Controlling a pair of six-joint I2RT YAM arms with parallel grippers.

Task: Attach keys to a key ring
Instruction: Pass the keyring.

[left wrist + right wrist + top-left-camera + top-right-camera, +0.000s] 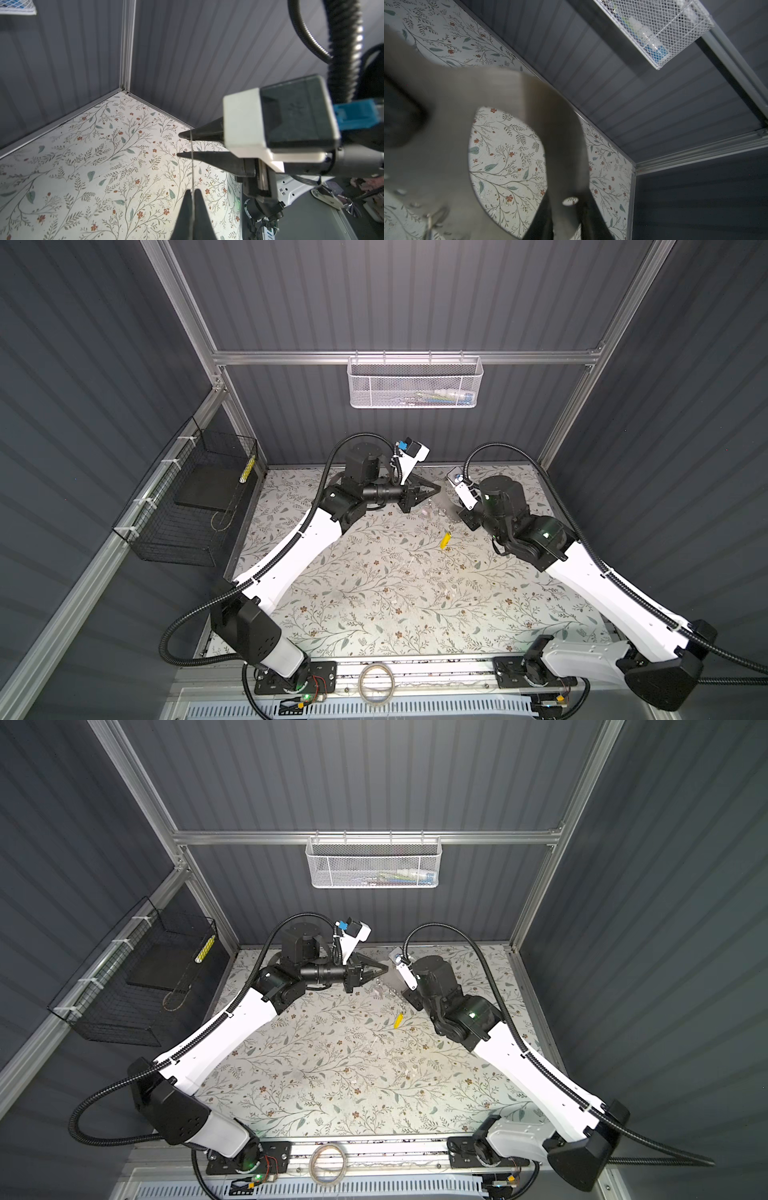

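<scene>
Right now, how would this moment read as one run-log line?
left gripper: shut on key ring edge | right gripper: holding key ring's narrow end | yellow key: hanging below key ring, attached

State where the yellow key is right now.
In both top views the yellow key hangs in the air over the table, right of centre, beside the right arm.

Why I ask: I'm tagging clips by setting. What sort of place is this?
Likely a robotics lab work cell, not a home or shop: grey ribbed wall panels on an aluminium frame box in a floral-covered table, with the left arm and right arm mounted at its front edge.
</scene>
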